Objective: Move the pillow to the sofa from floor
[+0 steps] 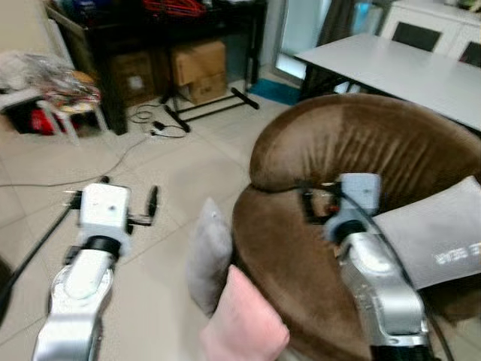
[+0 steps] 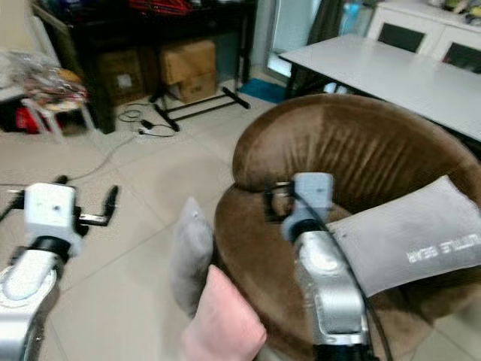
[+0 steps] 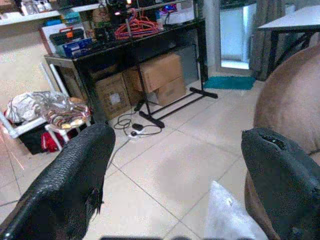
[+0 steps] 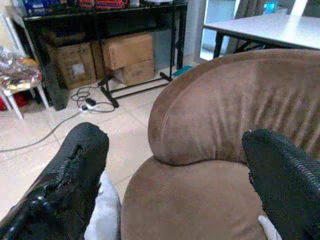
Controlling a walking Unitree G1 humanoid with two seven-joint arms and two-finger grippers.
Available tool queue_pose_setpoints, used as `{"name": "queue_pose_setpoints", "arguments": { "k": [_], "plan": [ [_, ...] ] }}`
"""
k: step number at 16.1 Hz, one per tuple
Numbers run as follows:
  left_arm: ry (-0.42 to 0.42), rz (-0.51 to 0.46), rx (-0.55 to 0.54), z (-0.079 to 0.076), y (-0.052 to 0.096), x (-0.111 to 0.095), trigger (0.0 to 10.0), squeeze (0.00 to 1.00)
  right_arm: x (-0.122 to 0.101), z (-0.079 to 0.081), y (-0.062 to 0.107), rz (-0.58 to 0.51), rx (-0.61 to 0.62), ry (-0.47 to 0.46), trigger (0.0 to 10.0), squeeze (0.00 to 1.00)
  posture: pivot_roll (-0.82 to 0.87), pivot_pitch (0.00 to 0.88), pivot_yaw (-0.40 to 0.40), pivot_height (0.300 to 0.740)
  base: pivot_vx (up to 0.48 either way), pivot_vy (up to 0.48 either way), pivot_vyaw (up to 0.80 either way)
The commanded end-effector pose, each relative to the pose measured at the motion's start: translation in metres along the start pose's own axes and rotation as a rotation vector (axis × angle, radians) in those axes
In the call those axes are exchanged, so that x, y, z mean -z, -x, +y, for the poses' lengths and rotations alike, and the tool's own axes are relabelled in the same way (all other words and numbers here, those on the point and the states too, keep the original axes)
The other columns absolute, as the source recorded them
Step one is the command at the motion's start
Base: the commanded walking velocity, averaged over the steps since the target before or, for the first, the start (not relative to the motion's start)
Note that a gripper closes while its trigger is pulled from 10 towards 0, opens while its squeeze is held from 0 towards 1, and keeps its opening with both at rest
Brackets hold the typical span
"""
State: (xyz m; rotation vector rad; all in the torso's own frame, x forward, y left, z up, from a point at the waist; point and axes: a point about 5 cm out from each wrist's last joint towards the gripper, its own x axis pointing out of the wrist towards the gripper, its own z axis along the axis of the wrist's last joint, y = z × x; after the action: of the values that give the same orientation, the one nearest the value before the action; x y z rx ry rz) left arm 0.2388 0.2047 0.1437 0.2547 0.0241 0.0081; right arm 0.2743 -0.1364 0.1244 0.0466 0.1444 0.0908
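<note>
against the brown sofa (image 1: pixel 361 150) base, grey pillow (image 1: pixel 209 256) half hidden by pink pillow (image 1: pixel 244 320), both grippers' fingers (image 3: pixel 75 180) spread wide, empty

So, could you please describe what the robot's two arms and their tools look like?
Both arms are silver, jointed tubes ending in pale boxy wrist blocks. A black cable trails along the right arm. The left tool and right tool each have two long, textured black fingers.

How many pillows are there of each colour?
Grey pillow on the floor, leaning on the sofa: 1
Pink pillow on the floor: 1
Grey pillow with lettering, on the sofa: 1
Total: 3
</note>
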Motion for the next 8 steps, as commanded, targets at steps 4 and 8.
{"name": "queue_pose_setpoints", "arguments": {
  "k": [4,8],
  "plan": [
    [-0.044,-0.005,0.028,-0.0071,0.0002,0.0022,10.0,0.84,0.0001,-0.0175,0.0014,-0.004,0.058,0.002,10.0,1.0,-0.05,0.0,-0.038,0.715,0.0,0.0,0.0],
    [-0.058,-0.022,0.005,-0.0049,0.0026,0.0026,10.0,0.74,0.0007,-0.0172,0.0013,-0.007,0.043,0.017,10.0,1.0,-0.05,0.0,-0.044,0.675,0.0,0.0,0.0]
  ]
}}
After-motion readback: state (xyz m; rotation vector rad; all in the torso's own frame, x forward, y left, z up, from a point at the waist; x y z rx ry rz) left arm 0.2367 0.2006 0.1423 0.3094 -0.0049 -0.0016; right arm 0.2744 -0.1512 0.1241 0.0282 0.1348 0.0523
